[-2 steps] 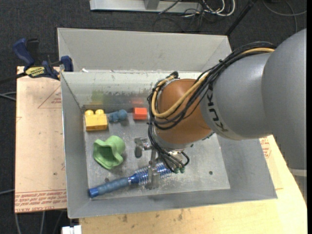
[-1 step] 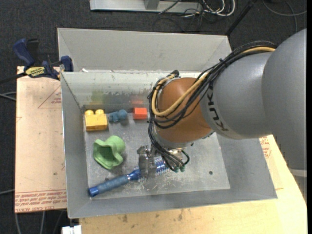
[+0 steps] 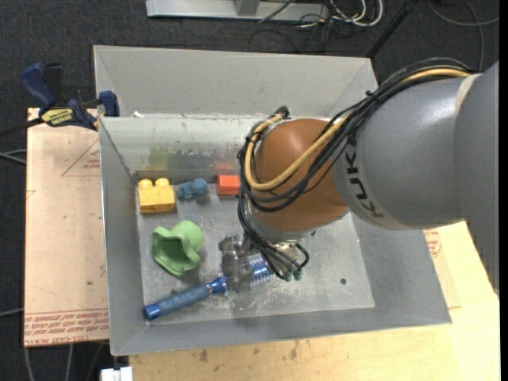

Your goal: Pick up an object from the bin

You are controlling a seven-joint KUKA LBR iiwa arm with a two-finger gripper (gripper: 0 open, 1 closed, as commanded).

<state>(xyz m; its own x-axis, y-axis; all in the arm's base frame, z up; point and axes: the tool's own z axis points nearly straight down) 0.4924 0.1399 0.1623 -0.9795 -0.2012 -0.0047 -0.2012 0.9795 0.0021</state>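
My gripper (image 3: 238, 264) hangs low over the bin floor near the front, under the arm's orange cover. A blue stick-shaped tool (image 3: 184, 298) lies slantwise on the floor, and its right end shows to the right of the gripper's fingers. Whether the two touch I cannot tell. A light green cup-like thing (image 3: 178, 247) lies just left of the gripper, apart from it.
At the back left of the floor sit a yellow toy brick (image 3: 156, 195), a small blue lump (image 3: 192, 189) and an orange block (image 3: 228, 184). The arm and its cables cover the bin's right half.
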